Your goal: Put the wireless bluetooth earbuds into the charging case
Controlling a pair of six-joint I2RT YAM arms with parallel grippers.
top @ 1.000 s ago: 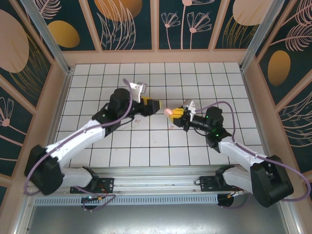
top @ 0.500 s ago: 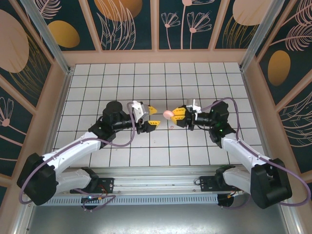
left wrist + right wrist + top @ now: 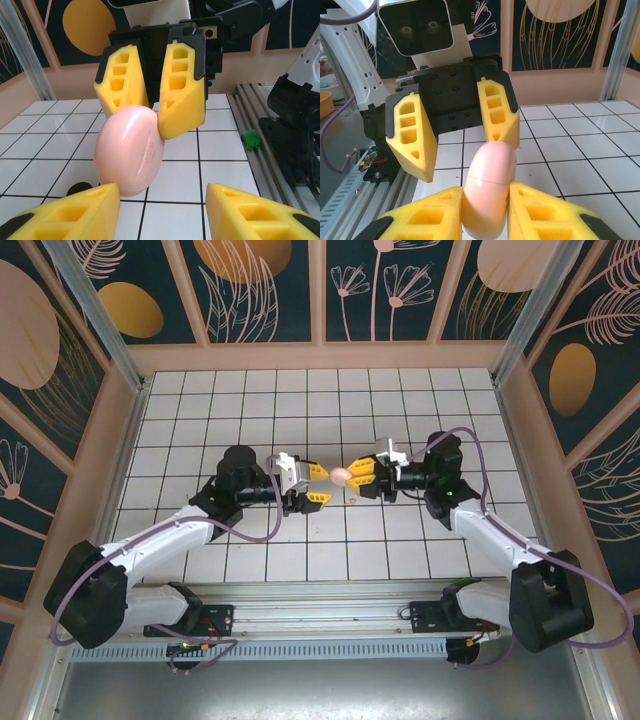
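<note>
Top external: both arms meet nose to nose, so I'm calling this a handover or a two-handed opening, not a bud going in yet.
Left gripper (image 3: 320, 484): empty, with the jaws apart and wider than the case. It points straight at the right one.
Case (image 3: 343, 475): pale pink egg shape, lid shut with a faint seam across it. It's held up off the tiles (image 3: 420, 540), between the two grippers.
Speck (image 3: 352, 502): tiny pinkish dot on a tile just on the near side of the case. Could be a bud, too small for me to call.
Right gripper (image 3: 358, 478): clamped narrow on the case, one pad on each flat face.
Key relation: the case's long axis looks to run from the right fingertips toward the left gripper, with the free end nearest the left pads. From the left wrist that end sits right by one of my pads (image 3: 75, 212). I can't tell if it's touching.
Next move, my guess: the left arm is the one to act. It needs a small push forward so its jaws straddle the free end, then a squeeze.
Risk: smooth rounded shell, so an off-centre pinch could squirt it out.
</note>
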